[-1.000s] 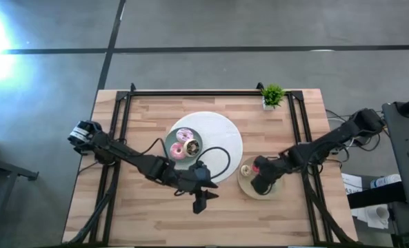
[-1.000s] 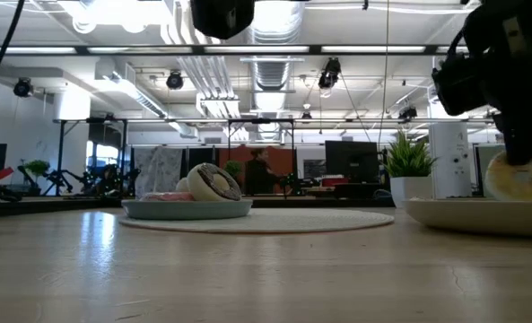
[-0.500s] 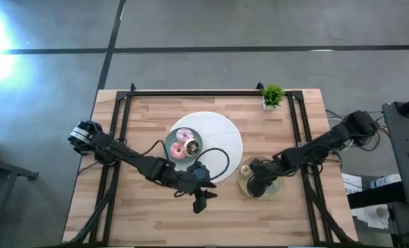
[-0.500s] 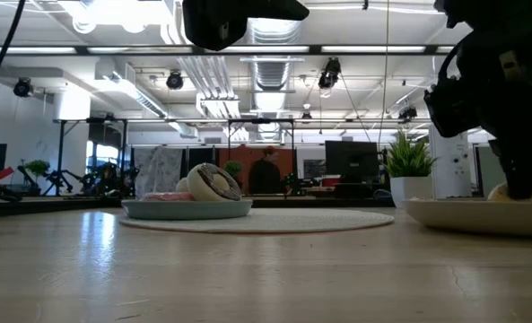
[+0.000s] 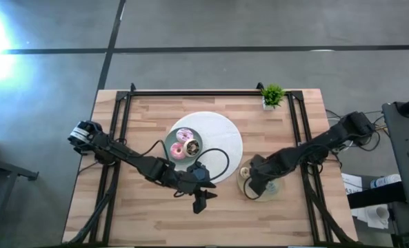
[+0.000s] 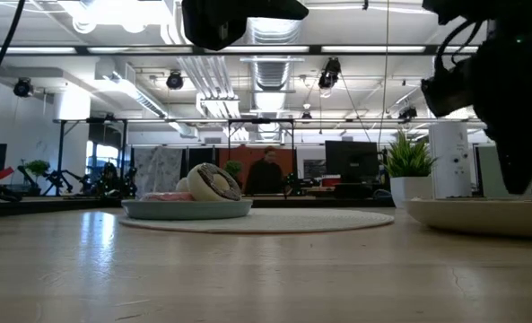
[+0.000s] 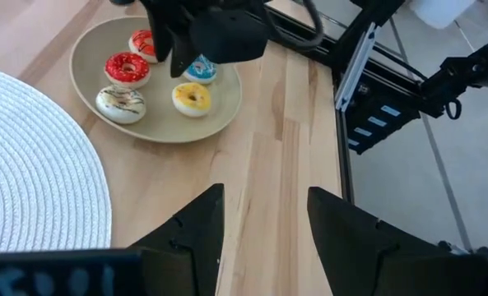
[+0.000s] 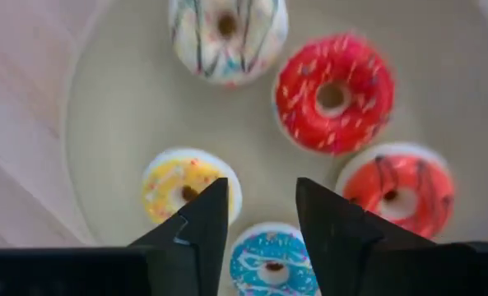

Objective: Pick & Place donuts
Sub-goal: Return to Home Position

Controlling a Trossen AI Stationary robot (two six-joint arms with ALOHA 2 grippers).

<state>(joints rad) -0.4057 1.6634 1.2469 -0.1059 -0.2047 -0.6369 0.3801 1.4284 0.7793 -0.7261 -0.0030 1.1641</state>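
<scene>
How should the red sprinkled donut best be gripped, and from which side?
Probably from straight above, jaws across the outer rim of the red sprinkled donut: it lies flat, hole up. Keep them clear of the white donut close beside it.

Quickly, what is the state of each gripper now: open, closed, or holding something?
Left gripper: jaws open, empty, above the table.
Right gripper: jaws open, empty, above the donuts on the beige plate.

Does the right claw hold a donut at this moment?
No, the right claw is open and empty above the beige plate, and the yellow donut lies free on that plate.
</scene>
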